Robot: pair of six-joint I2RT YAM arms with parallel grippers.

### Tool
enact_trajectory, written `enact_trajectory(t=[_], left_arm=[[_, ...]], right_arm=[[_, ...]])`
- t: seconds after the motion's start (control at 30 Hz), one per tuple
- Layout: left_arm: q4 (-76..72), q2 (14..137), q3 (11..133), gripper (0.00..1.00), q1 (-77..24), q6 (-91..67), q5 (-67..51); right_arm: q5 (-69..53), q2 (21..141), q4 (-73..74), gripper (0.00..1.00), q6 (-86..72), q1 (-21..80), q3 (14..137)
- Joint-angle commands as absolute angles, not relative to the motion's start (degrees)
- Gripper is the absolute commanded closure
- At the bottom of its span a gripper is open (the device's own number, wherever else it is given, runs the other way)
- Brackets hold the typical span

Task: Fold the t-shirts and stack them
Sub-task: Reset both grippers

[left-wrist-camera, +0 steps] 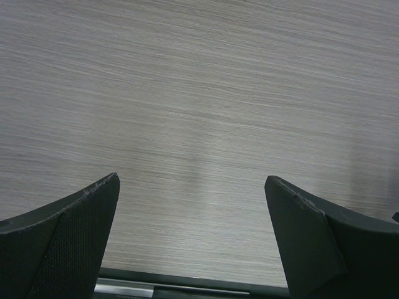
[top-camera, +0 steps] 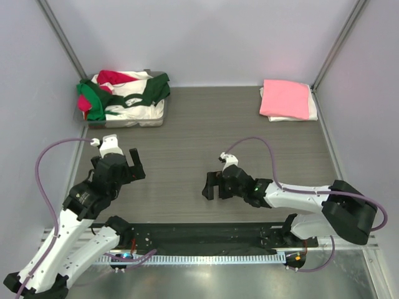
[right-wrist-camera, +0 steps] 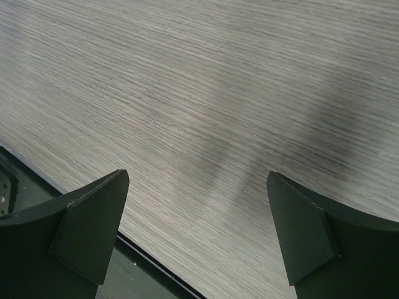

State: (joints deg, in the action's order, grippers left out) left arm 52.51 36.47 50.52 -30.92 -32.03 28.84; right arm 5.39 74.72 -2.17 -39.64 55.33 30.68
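T-shirts in dark green, red and white lie in a loose heap in a tray, well beyond the left gripper and a little to its left. A pink shirt sits folded on a white shirt, far ahead of the right gripper and off to its right. Both grippers have their jaws spread wide with nothing held, hanging over the grey wood-grain table, well apart from each other.
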Motion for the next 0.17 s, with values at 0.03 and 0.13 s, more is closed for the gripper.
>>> enact_trajectory(t=[0.03, 0.13], left_arm=[[50.19, 37.00, 50.36, 0.00, -30.06, -31.20, 29.18], [50.19, 37.09, 50.36, 0.00, -29.36, -31.20, 29.18]], right_arm=[[8.18, 69.26, -12.47, 0.00, -40.87, 55.46, 28.22], [10.69, 66.81, -12.15, 0.00, -41.38, 55.46, 26.98]])
